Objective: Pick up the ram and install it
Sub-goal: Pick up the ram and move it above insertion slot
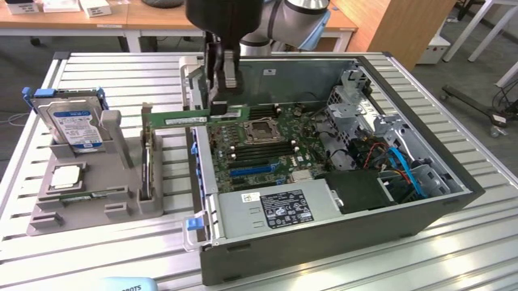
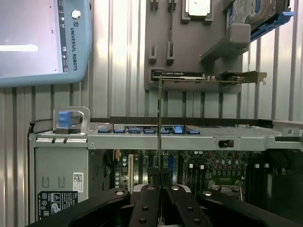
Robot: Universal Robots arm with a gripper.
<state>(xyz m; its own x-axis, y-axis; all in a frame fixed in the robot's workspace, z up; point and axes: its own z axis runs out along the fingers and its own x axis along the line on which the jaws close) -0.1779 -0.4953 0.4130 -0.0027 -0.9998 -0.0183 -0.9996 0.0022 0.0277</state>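
Note:
My gripper (image 1: 220, 104) is shut on the ram (image 1: 188, 117), a long green stick held level in the air, by its end nearest the motherboard. The stick hangs above the left wall of the open computer case (image 1: 324, 242); its free end reaches out toward the grey holder. Further to the exterior view's right lie the motherboard (image 1: 267, 145) and its dark memory slots (image 1: 263, 149). In the wrist view the ram (image 2: 160, 123) appears edge-on as a thin line running out from the gripper (image 2: 160, 178), over the case wall (image 2: 189, 138).
At the exterior view's left, a grey holder (image 1: 81, 209) carries a hard drive (image 1: 77, 124), a square silver processor (image 1: 67, 176) and an upright card (image 1: 147, 160). The power supply (image 1: 271, 209) fills the case's front. A blue teach pendant (image 2: 42, 42) lies on the slatted table.

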